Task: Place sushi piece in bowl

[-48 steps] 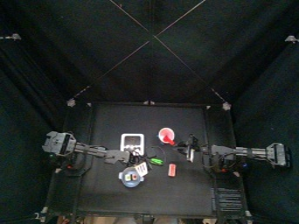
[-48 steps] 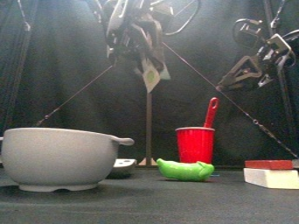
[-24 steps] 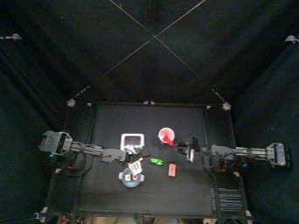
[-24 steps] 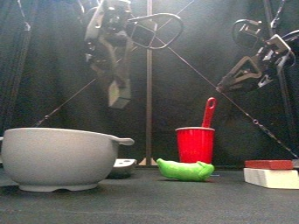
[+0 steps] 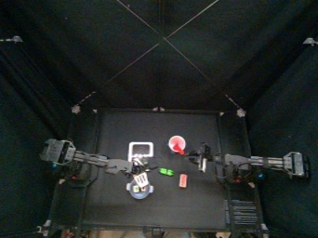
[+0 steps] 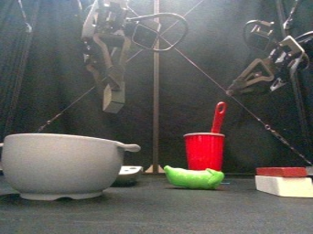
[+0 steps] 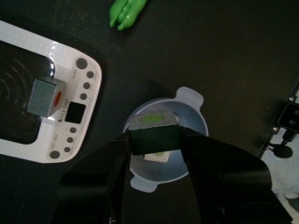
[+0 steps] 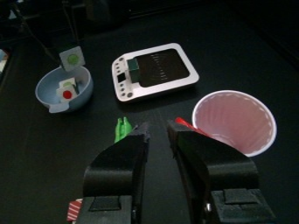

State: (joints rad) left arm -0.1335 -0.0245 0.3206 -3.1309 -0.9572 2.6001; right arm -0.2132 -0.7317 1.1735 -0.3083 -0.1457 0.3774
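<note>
The light-blue bowl (image 5: pixel 140 189) (image 7: pixel 176 112) (image 8: pixel 61 89) stands at the table's front left, and looks grey and large in the front view (image 6: pixel 61 164). My left gripper (image 5: pixel 134 171) (image 6: pixel 110 99) (image 7: pixel 156 150) hangs above the bowl's right part. Its jaws are shut on the sushi piece (image 7: pixel 153 140) (image 6: pixel 110 95), a small dark-and-white lump. In the right wrist view, small red and white bits lie in the bowl. My right gripper (image 5: pixel 199 160) (image 8: pixel 156 131) rests over the table's right side, jaws close together and holding nothing.
A white toy cooktop (image 5: pixel 140 150) (image 7: pixel 35 96) (image 8: pixel 155 68) lies behind the bowl. The red cup (image 5: pixel 178 144) (image 8: pixel 233 121) (image 6: pixel 204 149) is beside it. A green toy pea pod and a red block (image 5: pixel 183 180) lie mid-table.
My left gripper has swung left and a little lower with the sushi piece, from mid-table to over the bowl. The right arm has not moved.
</note>
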